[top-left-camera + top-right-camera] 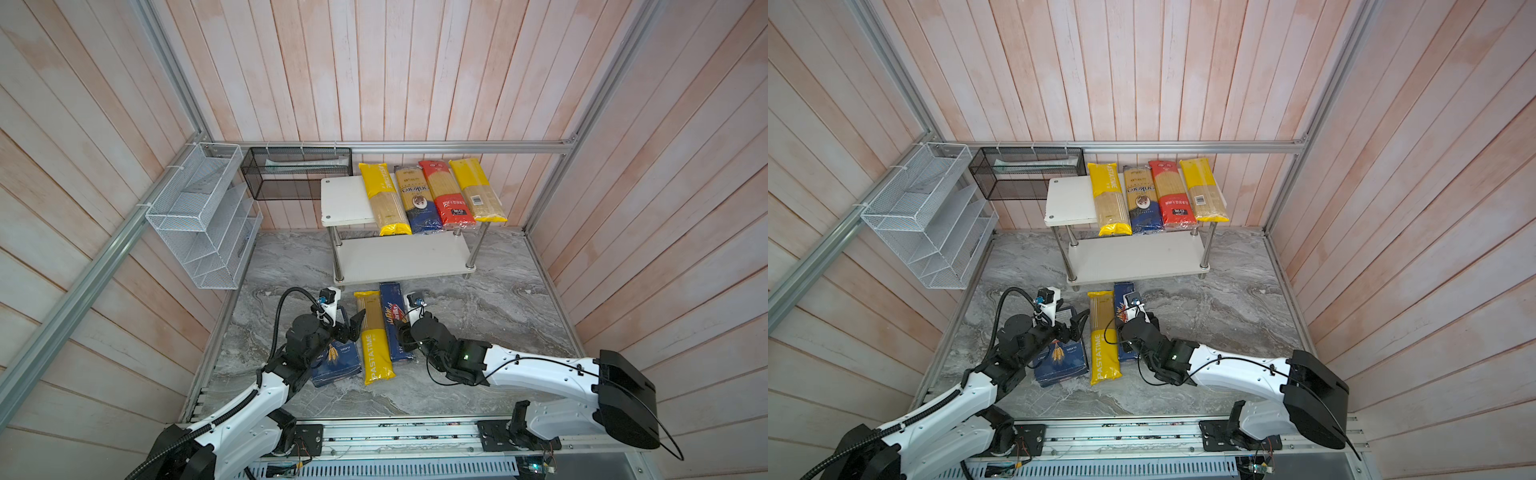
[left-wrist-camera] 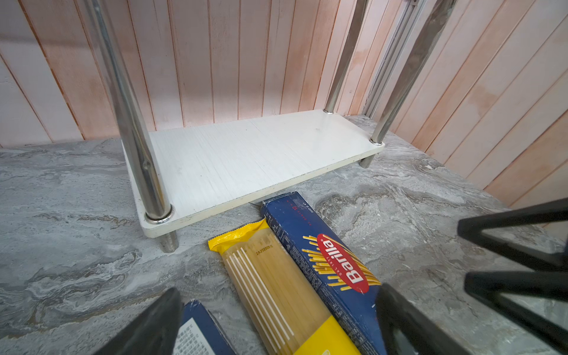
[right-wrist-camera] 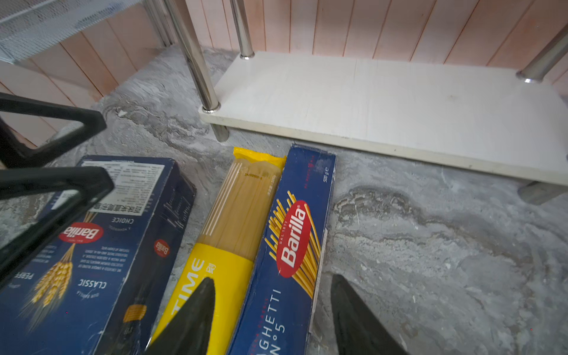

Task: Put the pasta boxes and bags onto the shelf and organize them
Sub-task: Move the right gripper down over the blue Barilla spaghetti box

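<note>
grey marble table (image 1: 498, 316), white shelf (image 1: 399, 262) at twelve o'clock holding four bags (image 1: 446, 195). narrow blue box (image 1: 392, 311) lies at its six o'clock; right claw (image 3: 272, 278) spread astride it, left claw (image 2: 279, 289) spread too. best to clamp mid-length, squarely, clear of yellow bag (image 1: 371, 328).

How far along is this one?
Four bags lie on the shelf's top board. Nothing is held: the open right gripper straddles the Spaghetti box, the open left gripper hovers near the PASTATIME bag. Those two and the wide Barilla box are still on the table; the lower board holds nothing.
</note>
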Controlling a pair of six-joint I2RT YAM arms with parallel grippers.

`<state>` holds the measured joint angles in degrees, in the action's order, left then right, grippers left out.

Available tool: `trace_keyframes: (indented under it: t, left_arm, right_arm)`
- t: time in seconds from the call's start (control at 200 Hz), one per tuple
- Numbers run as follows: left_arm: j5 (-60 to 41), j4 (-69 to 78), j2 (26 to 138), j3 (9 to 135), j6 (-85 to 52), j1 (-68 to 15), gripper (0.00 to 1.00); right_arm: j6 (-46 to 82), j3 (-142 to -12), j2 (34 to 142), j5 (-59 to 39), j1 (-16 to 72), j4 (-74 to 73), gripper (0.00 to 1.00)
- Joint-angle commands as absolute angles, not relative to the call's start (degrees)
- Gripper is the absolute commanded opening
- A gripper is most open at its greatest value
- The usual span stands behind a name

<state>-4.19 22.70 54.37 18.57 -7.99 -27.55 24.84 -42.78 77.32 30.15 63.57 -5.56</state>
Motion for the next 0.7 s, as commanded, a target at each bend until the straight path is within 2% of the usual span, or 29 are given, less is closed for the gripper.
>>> trace_keyframes:
  t: [0.0,0.375,0.695]
  left_arm:
    - [-3.8,23.2,54.5,18.3,-8.0,-27.8,1.0]
    - [-3.9,23.5,54.9,18.3,-8.2,-27.8,1.0]
    - [-4.0,23.7,55.8,18.5,-8.3,-27.8,1.0]
  right_arm:
    - [26.7,-44.7,80.0,28.6,63.0,-3.4,0.66]
    - [29.4,-45.1,88.3,24.1,61.8,-1.2,0.82]
    - [30.4,-45.5,92.7,19.7,59.7,-2.7,0.87]
